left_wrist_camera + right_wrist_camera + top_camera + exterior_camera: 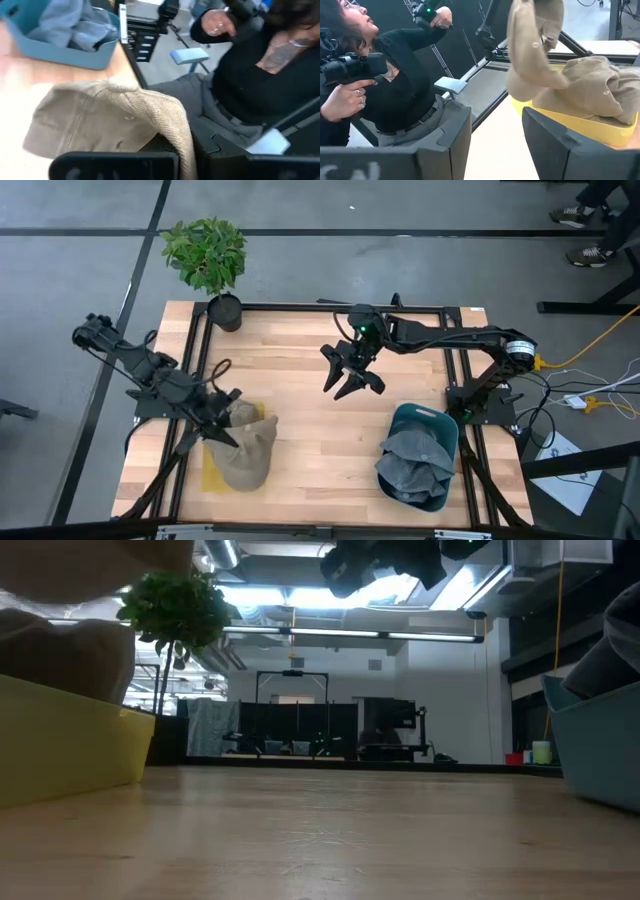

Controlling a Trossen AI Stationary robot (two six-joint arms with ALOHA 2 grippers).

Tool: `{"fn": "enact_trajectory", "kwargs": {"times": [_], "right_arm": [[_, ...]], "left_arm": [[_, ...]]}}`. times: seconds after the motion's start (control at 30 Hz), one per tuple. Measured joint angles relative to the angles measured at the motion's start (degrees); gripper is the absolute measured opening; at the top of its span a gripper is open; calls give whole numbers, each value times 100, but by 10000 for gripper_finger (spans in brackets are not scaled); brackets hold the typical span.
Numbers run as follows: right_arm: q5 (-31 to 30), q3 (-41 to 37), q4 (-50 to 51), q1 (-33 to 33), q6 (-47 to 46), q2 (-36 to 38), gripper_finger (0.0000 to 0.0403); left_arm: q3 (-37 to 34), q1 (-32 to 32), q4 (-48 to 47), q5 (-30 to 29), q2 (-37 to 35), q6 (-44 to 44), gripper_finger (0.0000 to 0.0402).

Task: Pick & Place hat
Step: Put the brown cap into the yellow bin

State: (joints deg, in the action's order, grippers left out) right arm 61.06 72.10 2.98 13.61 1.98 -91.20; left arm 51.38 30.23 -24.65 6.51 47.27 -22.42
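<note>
Left end effector (pixel 222 423) clamped on tan hat (pixel 245 448) over yellow bin (pixel 212 472); grey hat (pixel 415 463) fills blue bin (pixel 432 420).

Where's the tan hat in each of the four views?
High view: tan hat lies lower left, over the yellow bin, with the left end effector shut on it.
Low view: pale mass at far left above the yellow bin.
Left wrist view: centre, just ahead of the fingers.
Right wrist view: upper right, above the yellow bin.
Shared landmark: yellow bin, though not visible in the left wrist view.
</note>
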Motion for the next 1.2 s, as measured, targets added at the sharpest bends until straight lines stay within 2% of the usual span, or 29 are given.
{"fn": "enact_trajectory", "kwargs": {"times": [0.13,0.3,0.53,0.77,0.83,0.93,1.07,1.2], "right_arm": [[-6,0,83,2,53,0,175],[-32,0,81,2,42,-2,175],[-503,0,162,2,78,-7,175],[-509,0,171,2,37,-7,175],[-509,0,173,2,42,-7,175],[-509,0,179,2,60,-7,175],[-507,0,243,2,67,-7,175],[-509,0,339,2,129,-7,175]], "left_arm": [[-704,166,366,-547,-495,-314,4],[-1316,169,881,-902,-1056,-558,4],[-1626,167,1188,-1280,-1401,-1165,4],[-1747,167,1227,-1598,-1329,-1732,4],[-1746,165,1206,-1492,-1299,-1927,4],[-1715,167,1149,-828,-1366,-2132,4],[-1662,212,1146,-261,-1615,-2241,4],[-1662,353,794,-227,-1708,-2388,4]]}}
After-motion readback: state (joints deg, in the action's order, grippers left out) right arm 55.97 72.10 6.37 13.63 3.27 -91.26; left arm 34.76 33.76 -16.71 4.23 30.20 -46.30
